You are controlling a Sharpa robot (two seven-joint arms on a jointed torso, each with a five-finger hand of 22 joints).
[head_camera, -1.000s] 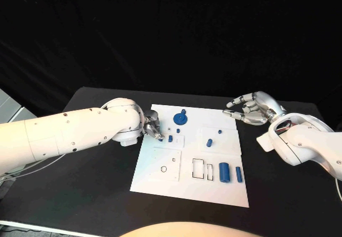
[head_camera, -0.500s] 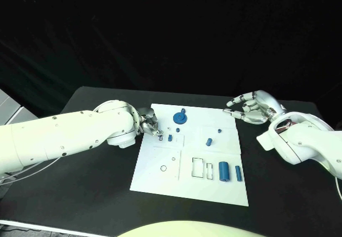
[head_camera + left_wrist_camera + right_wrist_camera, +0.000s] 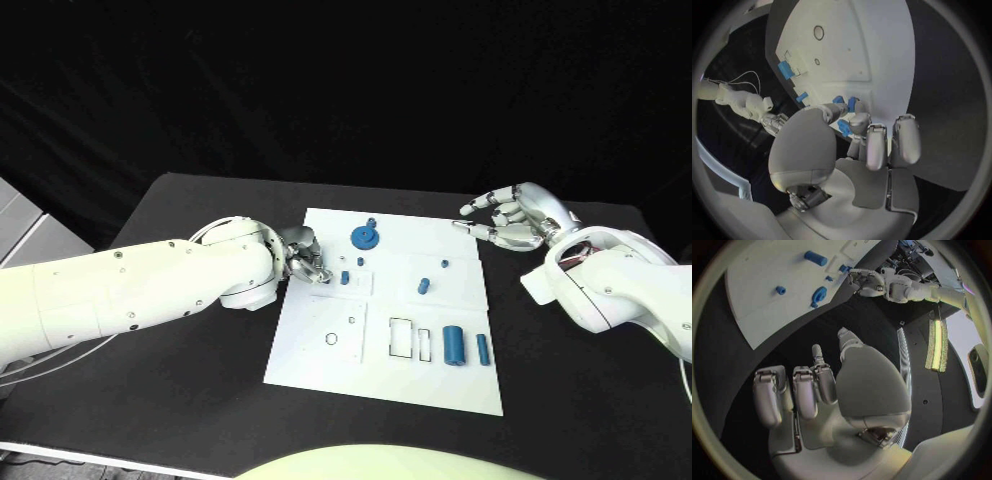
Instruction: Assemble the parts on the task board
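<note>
Task board [image 3: 378,372] marked; left hand [image 3: 306,257] fingers [image 3: 877,145] near blue parts [image 3: 454,346].

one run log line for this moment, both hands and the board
left hand: fingertips at small blue part, grasp unclear | right hand: open, off task board | round blue part: untouched

Black table [image 3: 188,400]; black backdrop [image 3: 346,90] — dark room.

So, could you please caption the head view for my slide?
Left hand works at the white task board's edge among blue parts; right hand hovers open beside it.
</note>
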